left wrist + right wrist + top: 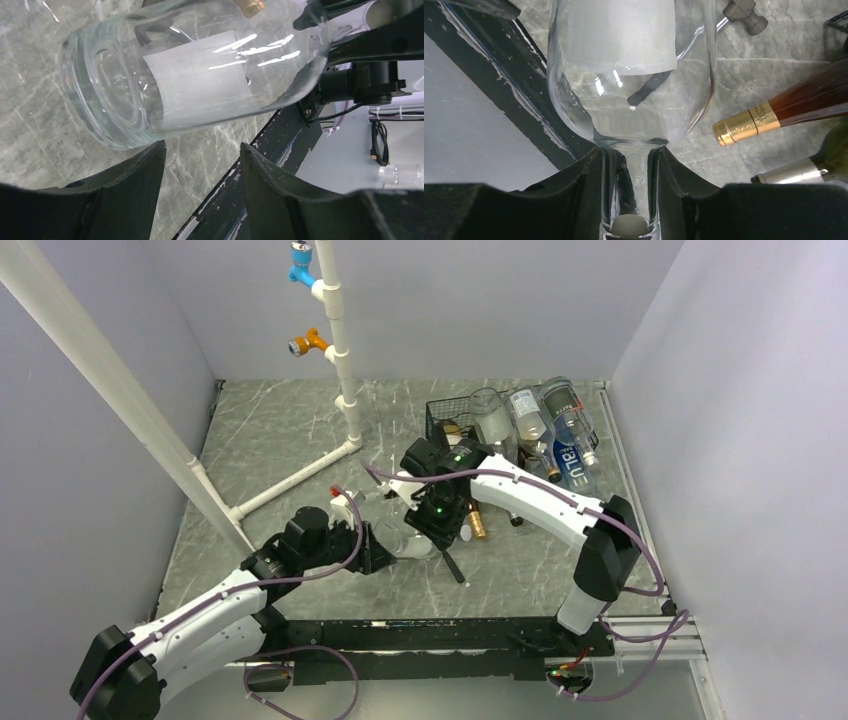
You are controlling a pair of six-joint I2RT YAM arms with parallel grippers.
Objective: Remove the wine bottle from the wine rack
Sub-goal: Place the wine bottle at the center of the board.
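Observation:
A clear glass wine bottle [408, 540] with a white label lies low over the table, off the wine rack [443, 418], a black wire rack at the back. My right gripper [630, 172] is shut on the bottle's neck, with the body [624, 75] pointing away from the wrist. My left gripper [200, 157] is open, and the bottle's base [120, 90] is just beyond its fingertips, not between them. In the top view the left gripper [378, 552] is at the bottle's base end and the right gripper [440, 518] at its neck end.
Several clear bottles [530, 420] and one with a blue label [575, 462] lie on or by the rack. A brown bottle with a gold cap [774, 112] and a dark one with a silver cap [809, 167] lie near the right gripper. A white pipe frame [345, 390] stands at the back left.

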